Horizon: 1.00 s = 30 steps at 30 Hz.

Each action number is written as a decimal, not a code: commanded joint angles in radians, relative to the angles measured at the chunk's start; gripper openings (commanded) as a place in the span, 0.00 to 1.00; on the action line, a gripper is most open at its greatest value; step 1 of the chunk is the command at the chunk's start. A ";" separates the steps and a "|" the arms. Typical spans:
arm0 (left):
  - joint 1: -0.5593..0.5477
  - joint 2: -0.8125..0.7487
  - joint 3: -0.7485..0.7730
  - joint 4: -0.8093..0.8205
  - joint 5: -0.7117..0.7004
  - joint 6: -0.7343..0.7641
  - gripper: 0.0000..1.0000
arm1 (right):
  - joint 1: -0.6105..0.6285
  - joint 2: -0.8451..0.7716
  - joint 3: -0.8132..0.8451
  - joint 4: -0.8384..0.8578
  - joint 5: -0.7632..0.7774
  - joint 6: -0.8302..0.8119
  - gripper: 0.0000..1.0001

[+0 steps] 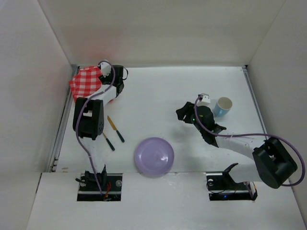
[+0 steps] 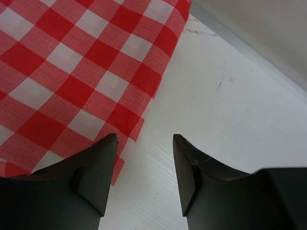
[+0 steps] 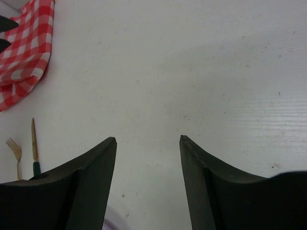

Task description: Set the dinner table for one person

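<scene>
— Where is the dinner table [image 1: 158, 96] lying in all this?

— It is filling the floor of the enclosure, a matte white surface running from the arm bases to the far wall. Plain white walls [image 1: 158, 28] are closing it in at the back and on both sides, and a grey metal strip [image 1: 61, 129] is running along its left edge.

— What is resting on it?

— A red-and-white checked cloth [image 1: 86, 81] is lying bunched in the far left corner. A knife [image 1: 115, 129] and a fork [image 1: 108, 141] are lying side by side near the left arm, both at a slant. A lilac plate [image 1: 153, 156] is sitting at the near edge, between the two arms. A pale blue cup [image 1: 223, 106] is standing upright on the right.

— And the left gripper [image 2: 144, 139]?

— It is hovering over the cloth's edge with its jaws partly open, gripping nothing.

— The right gripper [image 3: 147, 140]?

— It is hanging over bare white tabletop just left of the cup, jaws likewise parted and holding nothing. Faint specks and scuffs are showing on the surface beneath it.
</scene>
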 commanded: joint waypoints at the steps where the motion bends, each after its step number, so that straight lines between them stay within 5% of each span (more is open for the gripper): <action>1: 0.012 0.092 0.110 -0.131 -0.052 0.140 0.48 | 0.013 0.001 0.026 0.052 -0.007 -0.013 0.62; 10: 0.039 0.218 0.155 -0.152 -0.040 0.186 0.37 | 0.014 0.001 0.029 0.048 -0.008 -0.013 0.63; 17: 0.020 0.183 0.086 -0.125 0.023 0.133 0.05 | 0.013 -0.013 0.020 0.051 -0.007 -0.011 0.63; 25: -0.198 0.100 0.175 -0.126 0.066 0.087 0.03 | 0.002 -0.010 0.017 0.055 -0.008 -0.010 0.64; 30: -0.321 0.103 0.207 -0.195 0.106 -0.117 0.04 | -0.024 -0.044 0.000 0.049 0.000 -0.010 0.65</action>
